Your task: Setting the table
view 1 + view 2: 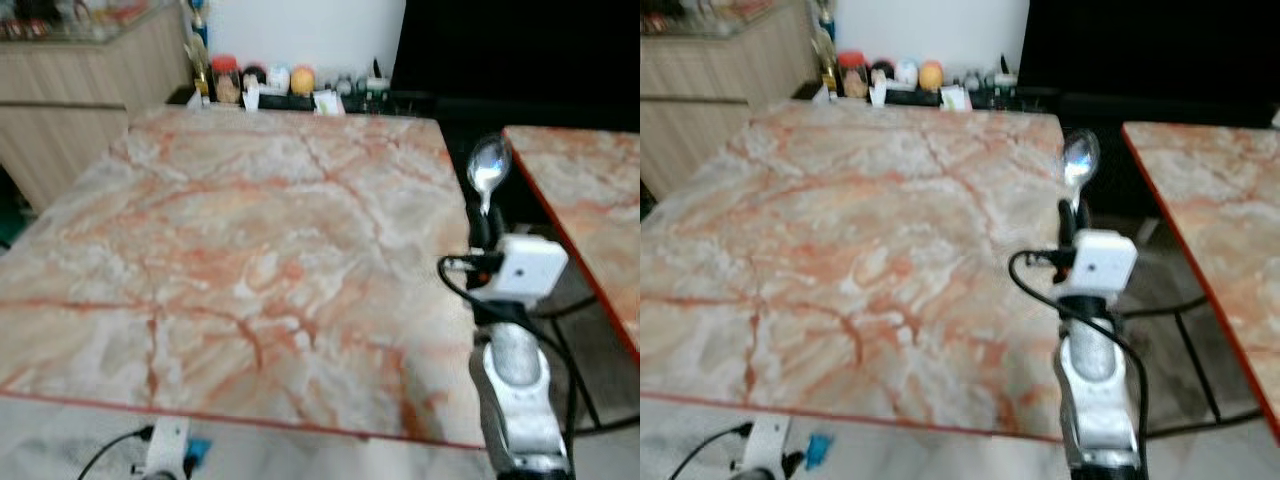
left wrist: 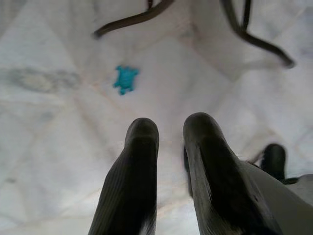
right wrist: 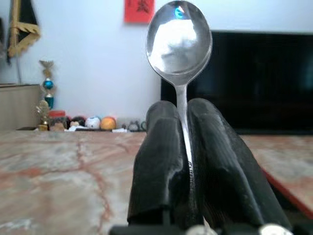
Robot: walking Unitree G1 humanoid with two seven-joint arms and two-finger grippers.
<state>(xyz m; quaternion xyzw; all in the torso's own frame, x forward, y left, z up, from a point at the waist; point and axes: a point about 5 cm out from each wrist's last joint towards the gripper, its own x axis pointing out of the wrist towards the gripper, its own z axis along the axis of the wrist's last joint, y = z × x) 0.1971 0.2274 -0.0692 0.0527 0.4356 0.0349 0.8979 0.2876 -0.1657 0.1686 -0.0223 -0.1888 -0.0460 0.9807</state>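
**Spoon held upright at the marble table's right edge**

The right gripper (image 1: 484, 222) has its two long black fingers (image 3: 161, 161) pressed together on the thin handle of a shiny silver metal spoon (image 1: 488, 168). The spoon stands upright, bowl uppermost, sticking out above the fingertips. Seen from the head, the silver right arm (image 1: 515, 400) rises from the lower right, with a white boxy wrist camera (image 1: 525, 266) and a black cable just below the gripper. The spoon hangs over the right edge of the large square table with a pink and orange veined marble top (image 1: 250, 260), above the dark gap between it and a second table of the same marble (image 1: 590, 190) further to the right.

At the far side of the large table, against the white wall, stands a row of small jars and round ornaments (image 1: 265, 82), and a light wooden cabinet (image 1: 80, 90) stands at the far left.

The left gripper (image 2: 168, 132) hangs low over pale floor, its two black fingers a little apart and holding nothing. A small turquoise turtle-shaped toy lies on the floor beyond them, near the dark metal legs (image 2: 254, 36) of furniture.
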